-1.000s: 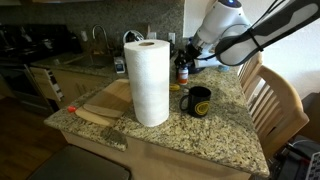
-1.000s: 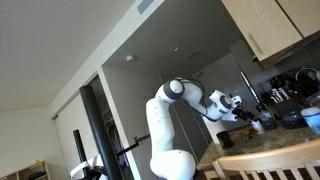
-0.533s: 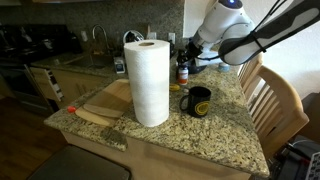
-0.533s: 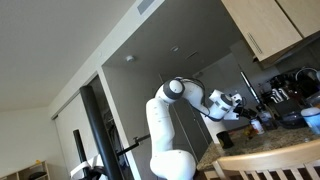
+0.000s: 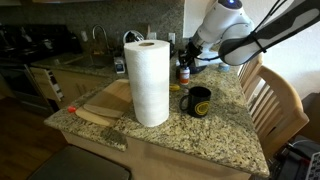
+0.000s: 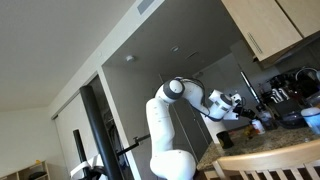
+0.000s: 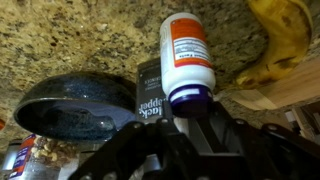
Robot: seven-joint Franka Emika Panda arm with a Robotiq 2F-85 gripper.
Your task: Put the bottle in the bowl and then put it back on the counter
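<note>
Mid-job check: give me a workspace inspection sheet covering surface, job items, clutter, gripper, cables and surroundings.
Surface: granite counter, crowded.
Job's things: bottle with an orange label, outside the bowl; the bowl looks empty.
Clutter: paper towel roll, black mug, cutting board, banana, pepper container between bowl and bottle.
Grippers: gripper shut on the bottle's near end.
Cables: black ones along the robot arm.
Surroundings: wooden chair beside the counter.

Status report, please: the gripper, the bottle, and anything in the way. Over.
Gripper shut on the bottle. Bottle upright on the counter, not yet lifted. Pepper tin stands between bottle and bowl.
</note>
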